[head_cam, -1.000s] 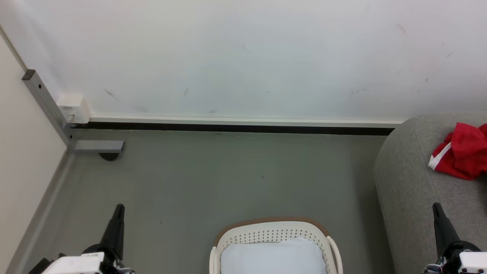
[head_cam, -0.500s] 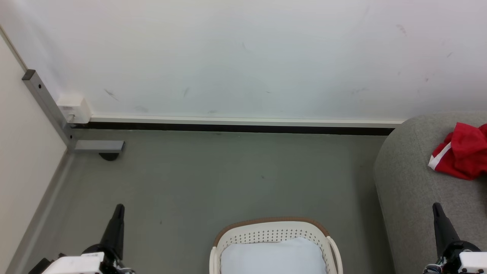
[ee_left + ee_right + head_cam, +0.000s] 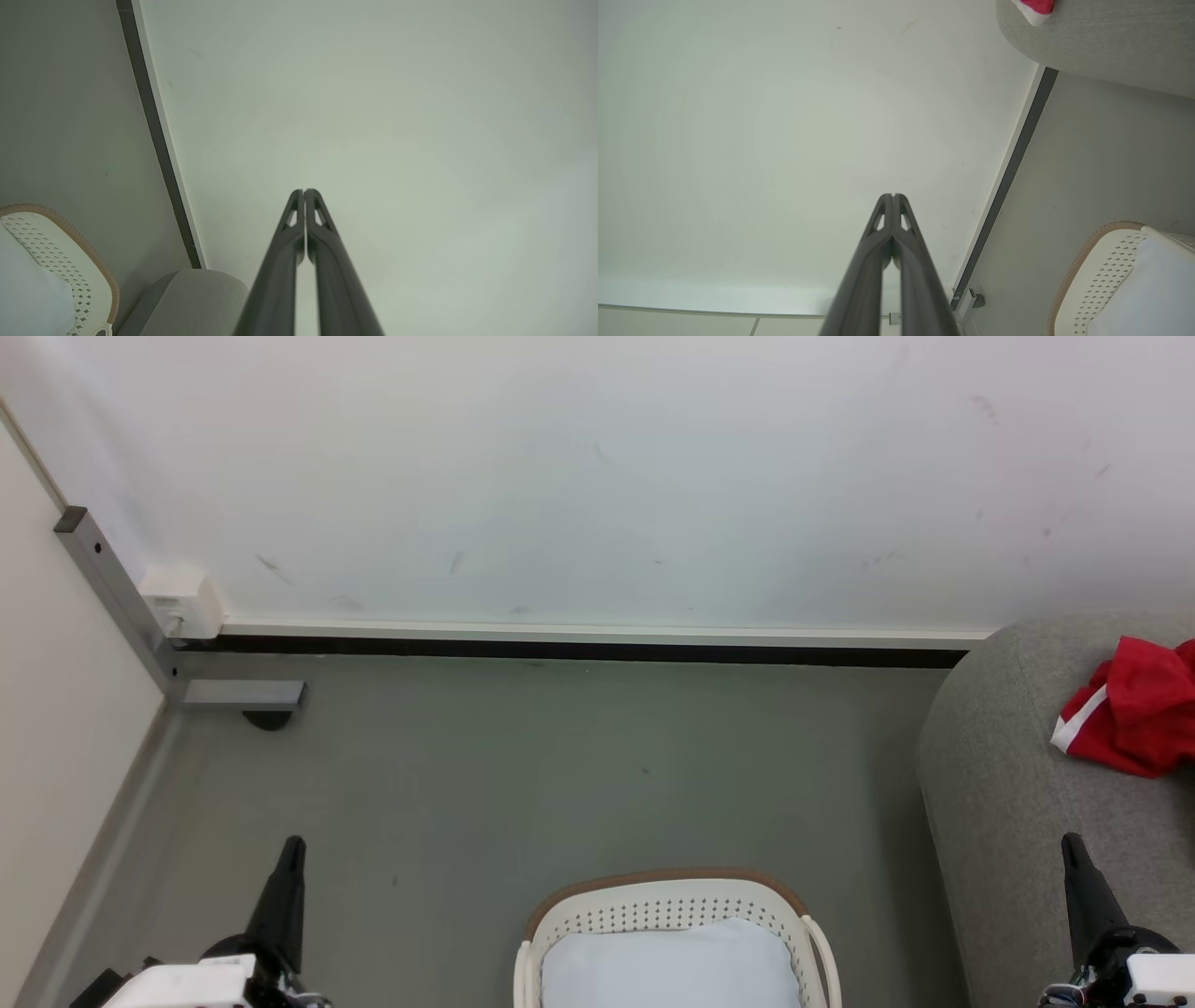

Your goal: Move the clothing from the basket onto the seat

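Red white-striped clothing (image 3: 1134,709) is seen on the light-grey upholstered seat (image 3: 1008,784), right of the white perforated basket (image 3: 672,905). Nothing has been moved lately. Left gripper (image 3: 304,191) and right gripper (image 3: 893,196) are pressed together, empty. The task is judged likely done.

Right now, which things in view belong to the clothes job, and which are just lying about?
Job:
- red clothing, lying on the seat
- grey seat
- basket

Lying about:
- pale lining inside the basket
- metal post in the corner
- white wall box
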Robot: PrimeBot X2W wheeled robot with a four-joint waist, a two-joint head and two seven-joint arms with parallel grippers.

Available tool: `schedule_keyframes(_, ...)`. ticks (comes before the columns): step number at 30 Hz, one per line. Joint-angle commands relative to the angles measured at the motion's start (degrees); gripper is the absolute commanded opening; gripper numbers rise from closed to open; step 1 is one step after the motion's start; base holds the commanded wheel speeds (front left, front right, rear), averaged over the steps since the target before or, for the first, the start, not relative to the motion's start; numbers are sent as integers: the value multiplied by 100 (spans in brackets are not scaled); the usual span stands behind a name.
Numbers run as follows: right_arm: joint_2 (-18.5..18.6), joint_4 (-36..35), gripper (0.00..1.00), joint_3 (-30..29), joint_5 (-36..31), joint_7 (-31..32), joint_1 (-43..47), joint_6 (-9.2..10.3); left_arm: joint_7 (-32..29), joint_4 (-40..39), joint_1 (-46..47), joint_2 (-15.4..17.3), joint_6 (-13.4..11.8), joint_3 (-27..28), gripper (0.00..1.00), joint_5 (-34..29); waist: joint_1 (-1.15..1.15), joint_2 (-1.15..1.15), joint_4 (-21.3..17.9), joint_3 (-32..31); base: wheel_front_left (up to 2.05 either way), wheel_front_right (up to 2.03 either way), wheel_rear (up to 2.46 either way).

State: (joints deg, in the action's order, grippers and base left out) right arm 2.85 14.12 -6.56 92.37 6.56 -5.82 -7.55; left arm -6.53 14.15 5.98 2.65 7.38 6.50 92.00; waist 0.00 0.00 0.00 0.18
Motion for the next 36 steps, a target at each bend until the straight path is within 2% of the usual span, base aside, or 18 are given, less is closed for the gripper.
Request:
schedule_keyframes(1,2,-26,0,-18,4,19,-69,12,-24,-19,48,42,22,12,0,77,0,0,0,0,0,0,0)
schedule_keyframes(36,2,-26,0,-15,6,16,-69,12,-23,-20,47,42,22,11,0,77,0,0,0,0,0,0,0)
